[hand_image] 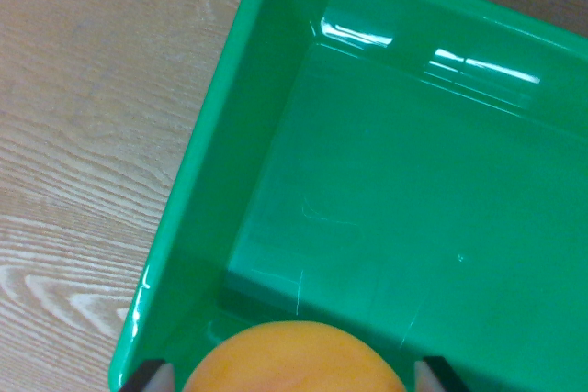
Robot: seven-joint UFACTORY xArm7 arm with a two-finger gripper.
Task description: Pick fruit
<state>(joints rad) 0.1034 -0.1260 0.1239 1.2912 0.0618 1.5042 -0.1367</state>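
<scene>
An orange fruit point(294, 360) fills the bottom middle of the wrist view, round and smooth. One fingertip of my gripper point(294, 379) shows on each side of it, at the bottom left point(152, 377) and bottom right point(434, 375), so the gripper is shut on the fruit. The fruit hangs above the near-left corner of a green plastic bin point(211, 153), whose glossy floor holds nothing that I can see.
A pale wood-grain tabletop point(92, 117) lies at the wrist view's left of the bin. The bin's left wall runs diagonally from the top middle to the bottom left. A strip of the table shows past the bin's far rim at the top right.
</scene>
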